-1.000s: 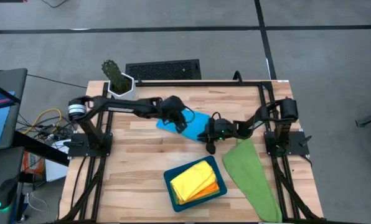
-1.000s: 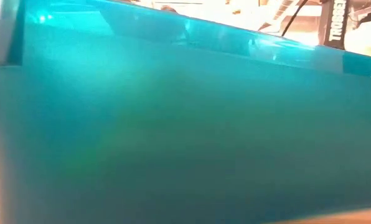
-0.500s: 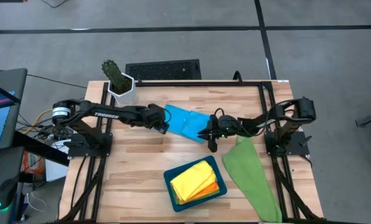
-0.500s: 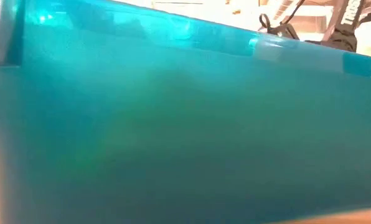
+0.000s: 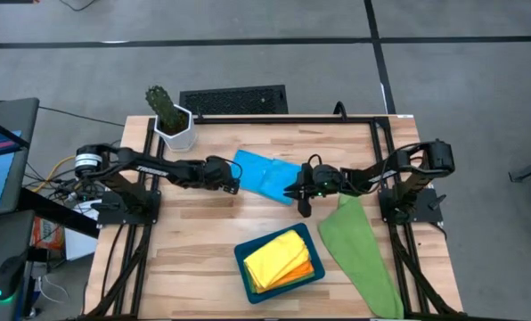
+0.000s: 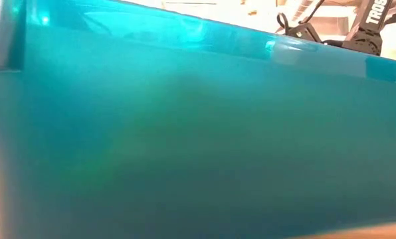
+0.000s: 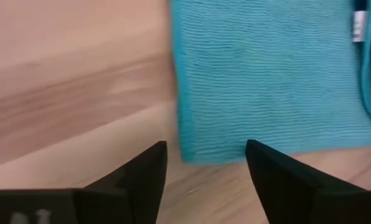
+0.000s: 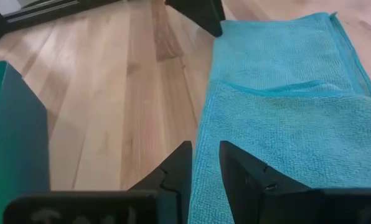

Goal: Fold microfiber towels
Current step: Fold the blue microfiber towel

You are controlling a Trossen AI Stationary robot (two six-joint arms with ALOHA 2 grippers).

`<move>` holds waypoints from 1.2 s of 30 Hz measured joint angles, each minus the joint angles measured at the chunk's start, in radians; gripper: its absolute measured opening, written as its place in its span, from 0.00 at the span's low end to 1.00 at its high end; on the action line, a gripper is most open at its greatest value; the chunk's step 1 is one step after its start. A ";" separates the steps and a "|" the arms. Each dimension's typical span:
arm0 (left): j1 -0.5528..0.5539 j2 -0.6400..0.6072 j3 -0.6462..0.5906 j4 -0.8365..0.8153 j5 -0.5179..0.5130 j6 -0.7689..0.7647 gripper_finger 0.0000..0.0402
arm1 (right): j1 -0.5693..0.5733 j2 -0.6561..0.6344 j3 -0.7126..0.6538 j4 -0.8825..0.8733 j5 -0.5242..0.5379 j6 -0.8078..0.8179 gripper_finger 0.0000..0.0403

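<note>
The blue towel (image 5: 267,175) lies folded mid-table, far side; left gripper (image 5: 232,185) released at its left edge, right gripper (image 5: 294,191) parted over its right edge; next, likely 1 more fold

A folded sky-blue microfiber towel (image 5: 264,176) lies mid-table toward the far edge of the wooden table (image 5: 194,241). A long green microfiber towel (image 5: 359,250) lies toward the right edge, running to the near edge. Left of it, by the near edge, a dark teal rectangular tray (image 5: 242,260) holds the folded yellow microfiber towel (image 5: 276,259). A potted cactus in a white pot (image 5: 171,120) stands at the far left corner.
</note>
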 joint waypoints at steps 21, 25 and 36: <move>0.005 0.082 0.089 0.025 0.042 0.010 0.02 | -0.043 0.097 0.099 0.156 0.002 -0.131 0.26; 0.006 0.081 0.133 0.011 0.030 0.042 0.01 | -0.032 0.216 0.160 0.167 -0.025 -0.125 0.26; 0.000 0.079 0.200 -0.074 0.058 0.063 0.00 | -0.030 0.407 0.246 0.214 -0.038 -0.053 0.26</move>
